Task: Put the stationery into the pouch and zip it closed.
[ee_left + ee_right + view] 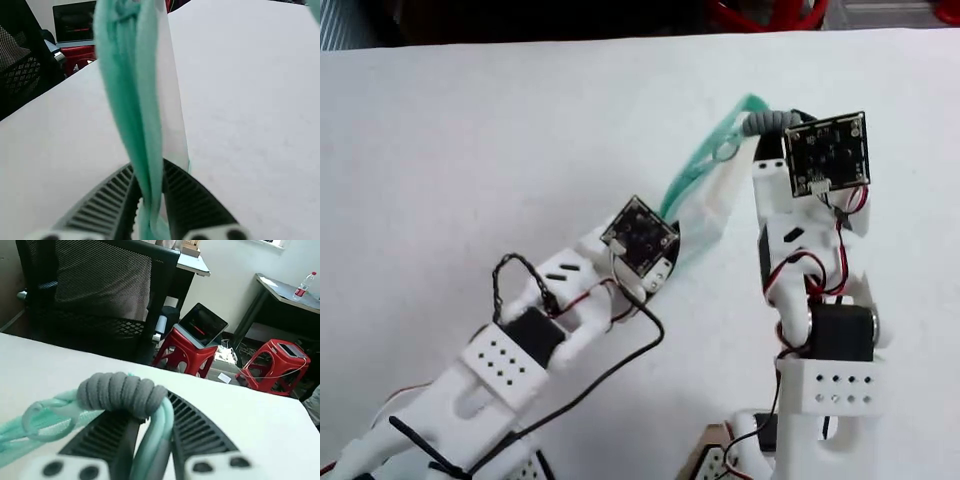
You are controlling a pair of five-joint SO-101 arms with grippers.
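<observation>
As the right gripper grips the pouch, stools stand behind.

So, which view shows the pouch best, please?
The high view: the pouch runs full length between both arms. The left wrist view shows a clamped teal edge; the right wrist view, its teal end by a grey cord.

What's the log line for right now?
left gripper: shut on pouch | right gripper: shut on pouch, at grey cord | pouch: spans both grippers, over table
</observation>
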